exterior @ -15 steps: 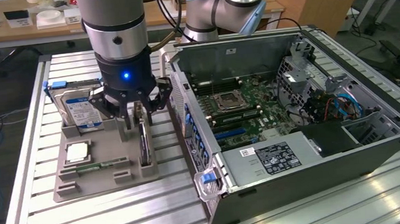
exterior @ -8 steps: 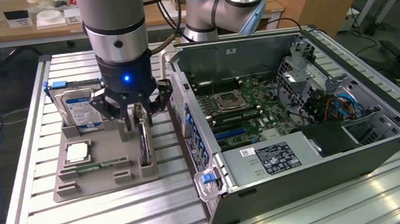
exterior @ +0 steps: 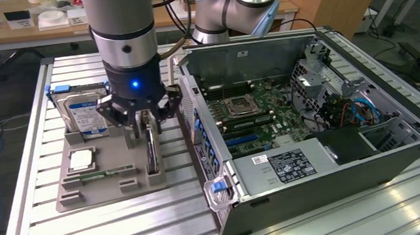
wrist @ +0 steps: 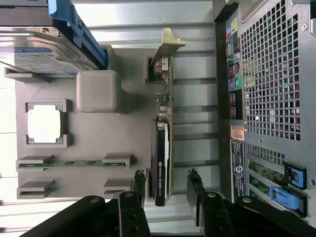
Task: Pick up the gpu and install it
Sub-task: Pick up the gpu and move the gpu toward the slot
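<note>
While the gpu [wrist: 163, 148] stood on edge in the grey tray [wrist: 98, 136] beside the computer case [wrist: 266, 74] | the gripper [wrist: 167, 180] straddled its dark end | jaws wide apart, a gap on each side, nothing held.

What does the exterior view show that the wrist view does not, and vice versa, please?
Exterior view: the arm and the motherboard inside the open computer case. Wrist view: the vent grille and coloured ports of the rear panel, and the lettering on the gpu. Both: the open gripper straddling the gpu, upright in the grey holder near the hard drive.
</note>
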